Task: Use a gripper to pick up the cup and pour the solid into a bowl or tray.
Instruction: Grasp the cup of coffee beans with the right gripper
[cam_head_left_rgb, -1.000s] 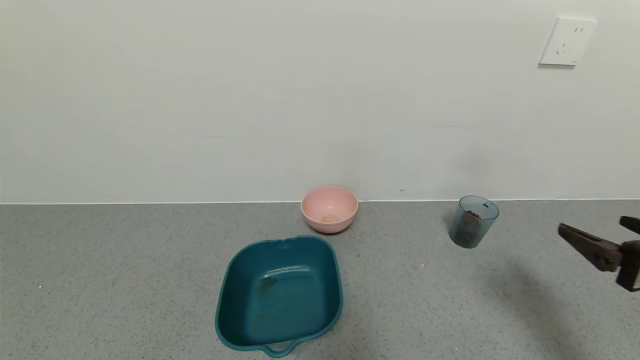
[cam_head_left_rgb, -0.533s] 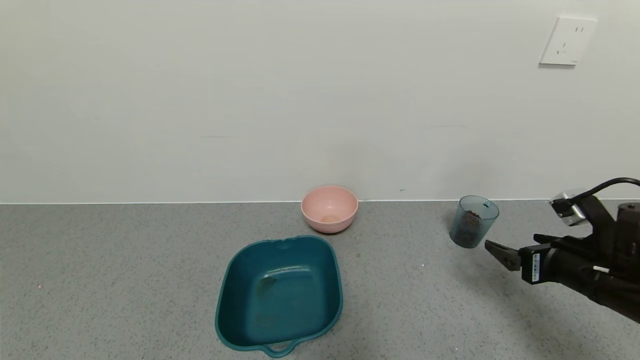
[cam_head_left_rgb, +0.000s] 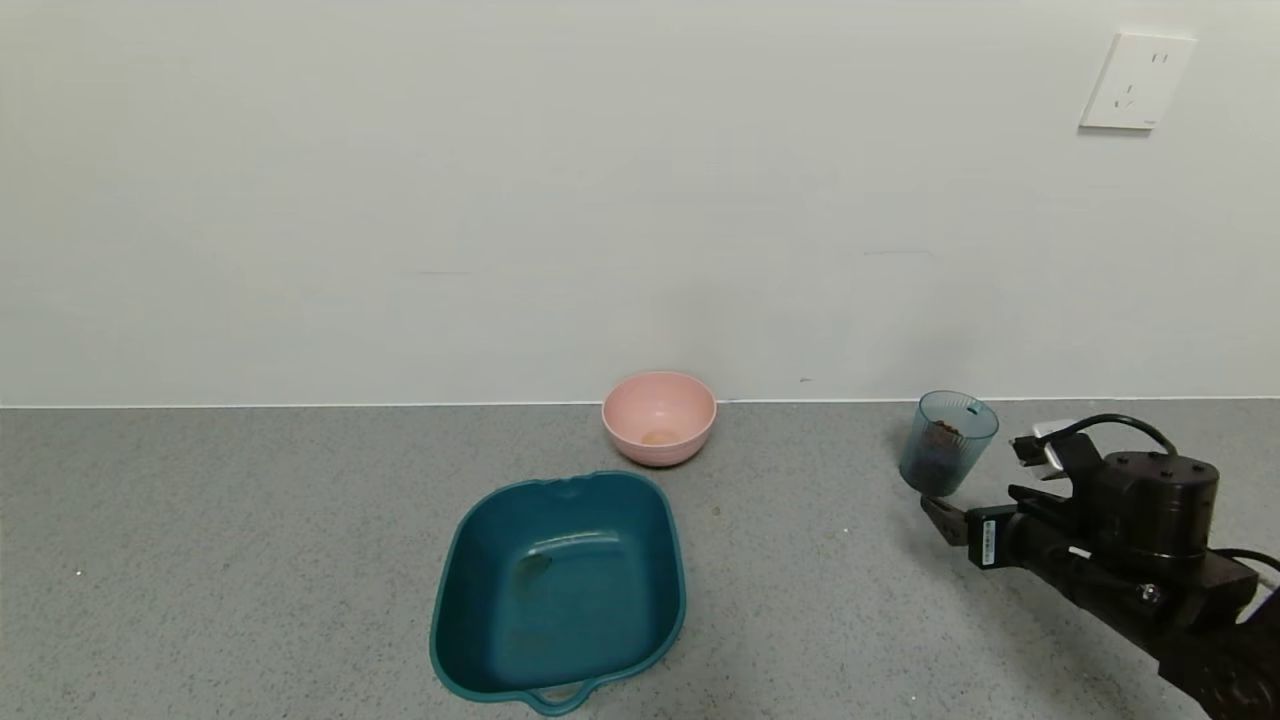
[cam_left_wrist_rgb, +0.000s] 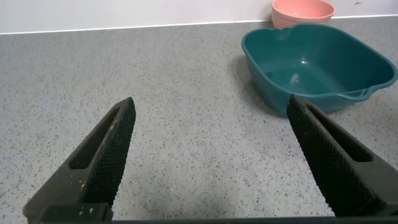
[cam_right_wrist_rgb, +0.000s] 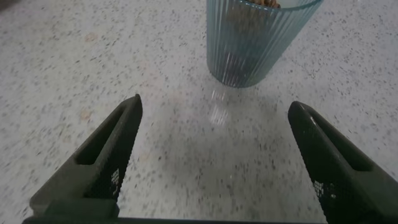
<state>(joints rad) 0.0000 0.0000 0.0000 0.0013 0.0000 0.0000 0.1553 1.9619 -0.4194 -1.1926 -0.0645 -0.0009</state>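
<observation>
The cup (cam_head_left_rgb: 945, 445), a ribbed blue-green tumbler, stands upright near the wall at the right, with brown beans (cam_head_left_rgb: 945, 432) inside. My right gripper (cam_head_left_rgb: 970, 478) is open, low over the counter just in front and to the right of the cup, not touching it. In the right wrist view the cup (cam_right_wrist_rgb: 258, 43) stands just beyond the open gripper (cam_right_wrist_rgb: 214, 104), with beans (cam_right_wrist_rgb: 261, 3) at the top. The teal tub (cam_head_left_rgb: 560, 600) sits front centre with no beans in it. My left gripper (cam_left_wrist_rgb: 210, 102) is open and empty over bare counter, with the tub (cam_left_wrist_rgb: 317, 62) beyond it.
A pink bowl (cam_head_left_rgb: 659, 418) stands by the wall behind the tub, and also shows in the left wrist view (cam_left_wrist_rgb: 303, 11). The wall runs close behind the cup. A wall socket (cam_head_left_rgb: 1135, 82) is high at the right. Grey counter lies between cup and tub.
My right arm has come in from the right edge towards the cup, and its open gripper now sits just short of the cup. The cup, tub and bowl have not moved.
</observation>
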